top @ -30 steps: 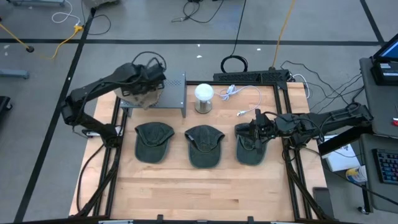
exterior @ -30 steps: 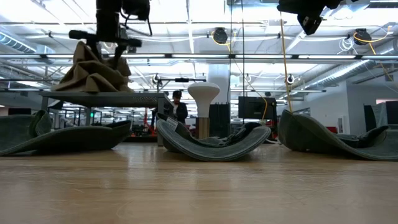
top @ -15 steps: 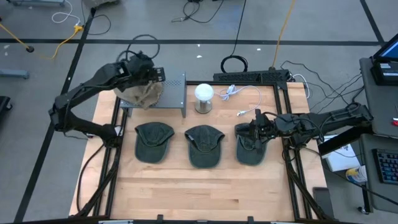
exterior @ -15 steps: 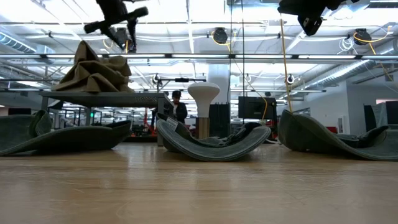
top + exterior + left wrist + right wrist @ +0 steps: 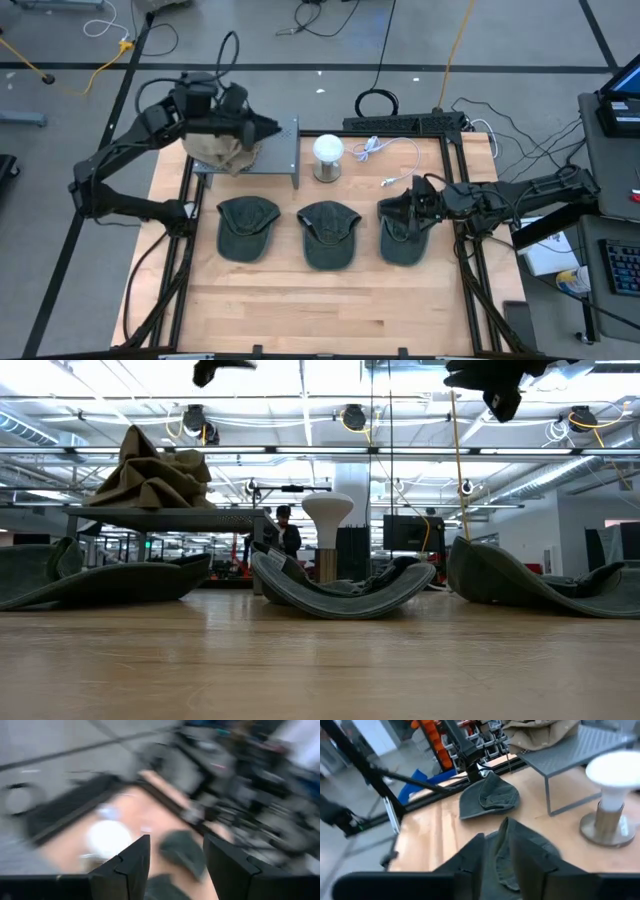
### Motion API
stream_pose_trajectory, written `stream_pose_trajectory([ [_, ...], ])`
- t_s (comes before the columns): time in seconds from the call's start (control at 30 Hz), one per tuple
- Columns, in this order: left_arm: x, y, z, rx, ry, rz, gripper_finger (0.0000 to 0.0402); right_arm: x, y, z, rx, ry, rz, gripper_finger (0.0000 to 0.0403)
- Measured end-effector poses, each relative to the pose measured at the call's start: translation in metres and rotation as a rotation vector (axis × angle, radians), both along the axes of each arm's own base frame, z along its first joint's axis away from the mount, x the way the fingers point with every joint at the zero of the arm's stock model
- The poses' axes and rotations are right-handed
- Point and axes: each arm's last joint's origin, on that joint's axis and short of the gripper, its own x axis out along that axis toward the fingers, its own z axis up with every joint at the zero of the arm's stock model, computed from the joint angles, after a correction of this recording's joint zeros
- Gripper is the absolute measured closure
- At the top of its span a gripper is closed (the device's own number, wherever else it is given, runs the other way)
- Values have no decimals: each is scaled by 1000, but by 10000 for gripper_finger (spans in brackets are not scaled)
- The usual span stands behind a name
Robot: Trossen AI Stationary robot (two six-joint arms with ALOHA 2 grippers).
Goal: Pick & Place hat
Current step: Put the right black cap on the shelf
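A pale wooden bench (image 5: 300, 300) stands on a grey floor crossed by dark tape lines, with cables trailing beyond its 12 o'clock edge and a desk with a keyboard off its 3 o'clock side. 3 dark green hats lie in a row across the middle: the left hat (image 5: 246, 226), the middle hat (image 5: 329, 233) and the right hat (image 5: 401, 232), each apart from its neighbour, with a wide bare strip of wood open toward the 6 o'clock edge. At 11 o'clock a grey metal shelf (image 5: 275, 152) carries a crumpled tan hat (image 5: 225, 150); just beside the shelf, near 12 o'clock, stands a white lamp (image 5: 328, 157) with a white cable (image 5: 385, 148) next to it. The left gripper (image 5: 262, 126) hangs above the shelf, clear of the tan hat, its fingers (image 5: 131, 865) part open with nothing between them. The right gripper (image 5: 393, 209) sits over the right hat's far end near the 3 o'clock edge; its fingers are slightly parted. In the low view a person (image 5: 289, 531) stands far behind the bench.
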Motion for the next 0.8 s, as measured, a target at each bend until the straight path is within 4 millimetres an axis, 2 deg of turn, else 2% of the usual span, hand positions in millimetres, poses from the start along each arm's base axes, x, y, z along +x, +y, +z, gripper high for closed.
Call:
stream_pose_trajectory([
  [0.17,2,-12,3,-62,-67,-294,215,0,0,0,218,-23,-82,249],
  [0.27,4,-19,4,-88,-78,-393,215,0,4,0,329,-12,-23,227],
  [0.4,8,-28,4,-99,-79,-456,215,2,10,-3,513,8,-37,223],
  [0.53,10,-36,4,-102,-76,-492,215,4,13,-10,730,45,-141,223],
  [0.8,14,-47,4,-107,-75,-550,215,0,25,-29,1041,211,-324,222],
])
